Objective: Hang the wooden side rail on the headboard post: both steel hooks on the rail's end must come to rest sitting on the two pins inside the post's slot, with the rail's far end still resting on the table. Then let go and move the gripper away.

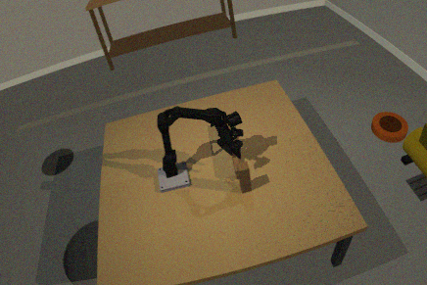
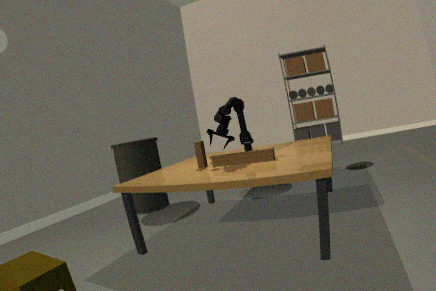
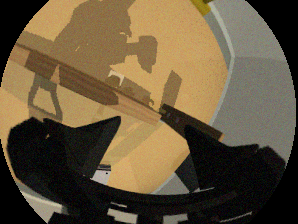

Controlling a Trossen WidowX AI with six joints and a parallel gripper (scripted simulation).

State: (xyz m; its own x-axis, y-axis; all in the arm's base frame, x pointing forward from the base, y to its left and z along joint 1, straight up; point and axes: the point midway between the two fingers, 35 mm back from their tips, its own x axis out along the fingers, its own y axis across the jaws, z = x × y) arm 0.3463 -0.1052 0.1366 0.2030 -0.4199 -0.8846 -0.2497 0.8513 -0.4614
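Note:
The wooden side rail [image 1: 213, 141] [image 2: 243, 157] [image 3: 80, 82] lies along the table [image 1: 235, 243] [image 2: 305, 160]. One end of it meets the upright headboard post [image 1: 244, 181] [image 2: 200, 155]. In the wrist view the post [image 3: 196, 125] shows as a darker block at the rail's right end. The hooks and pins are too small to make out. My gripper [image 1: 235, 152] [image 2: 220, 142] [image 3: 153, 123] is open and empty. It hangs above the rail near the post end, clear of both.
The arm's base plate [image 1: 173, 180] sits left of the rail. A wooden shelf [image 1: 162, 8] stands by the far wall. An orange bowl [image 1: 389, 126] and a yellow object [image 1: 417, 146] are on the floor at right. A dark bin [image 2: 136, 163] and a metal rack [image 2: 312, 95] stand beyond the table.

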